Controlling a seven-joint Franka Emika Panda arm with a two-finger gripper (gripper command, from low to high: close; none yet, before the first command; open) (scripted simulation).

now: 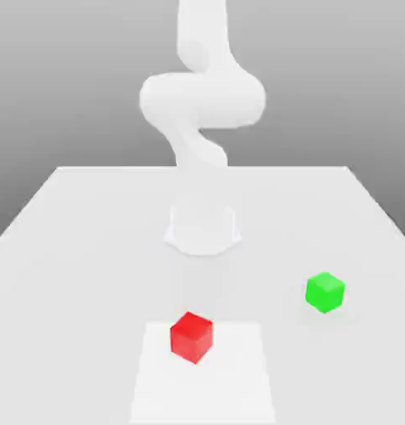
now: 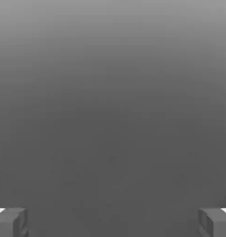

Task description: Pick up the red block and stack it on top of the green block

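The red block [image 1: 192, 336] is a small bright red cube resting on the white table [image 1: 73, 241], near the front in the exterior view. The green block [image 1: 325, 292], a cube of the same size, sits apart from it, toward the exterior view's right and a little farther back. In the hand view my gripper [image 2: 113, 222] is open, its two grey fingertips [image 2: 10, 222] standing far apart with nothing between them and only plain grey background beyond. The white arm [image 1: 202, 100] rises from its base and leaves the exterior view at the top.
The arm's round base [image 1: 202, 228] stands at the table's middle, behind both blocks. A slightly lighter rectangular patch [image 1: 231, 382] on the table lies under the red block. The table's edges run back on both sides.
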